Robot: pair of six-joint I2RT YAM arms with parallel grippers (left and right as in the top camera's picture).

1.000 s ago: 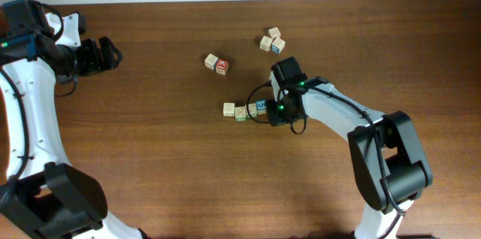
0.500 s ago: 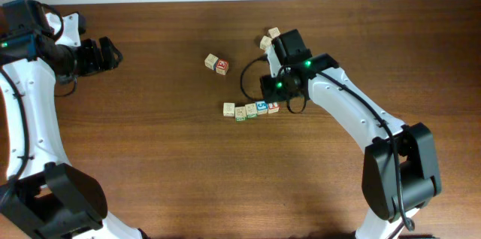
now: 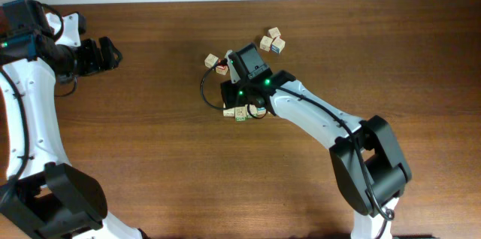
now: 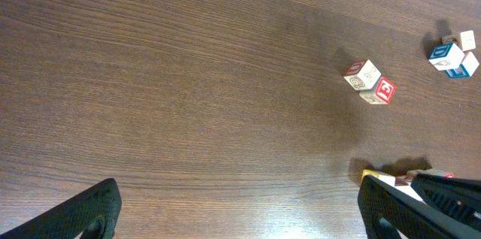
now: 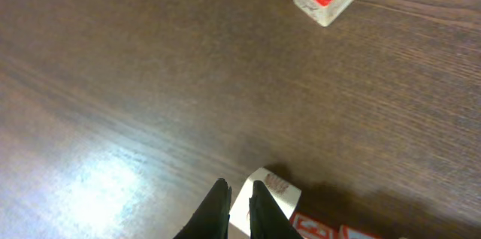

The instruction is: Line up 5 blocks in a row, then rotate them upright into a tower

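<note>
The 5 blocks (image 3: pixel 234 111) lie in a short line mid-table. Its right part is hidden under my right arm in the overhead view. My right gripper (image 3: pixel 234 101) hovers shut over the line's left end. In the right wrist view its two dark fingertips (image 5: pixel 239 186) stand close together just in front of the pale end cube (image 5: pixel 272 192), with red-marked faces (image 5: pixel 316 228) beside it. My left gripper (image 3: pixel 113 52) rests open at the far left, away from the blocks. In the left wrist view a corner of the line (image 4: pixel 373 174) peeks past the right finger (image 4: pixel 391 209).
A separate plain-and-red pair of cubes (image 3: pixel 216 62) sits just behind the right wrist, and also shows in the left wrist view (image 4: pixel 369 81). A cluster of two plain cubes and a blue one (image 3: pixel 272 41) lies at the back right. The table's far edge runs along the top.
My right arm has swung from the right end of the line, up and round to the left, and now stands over its left end. The left arm has not moved.
</note>
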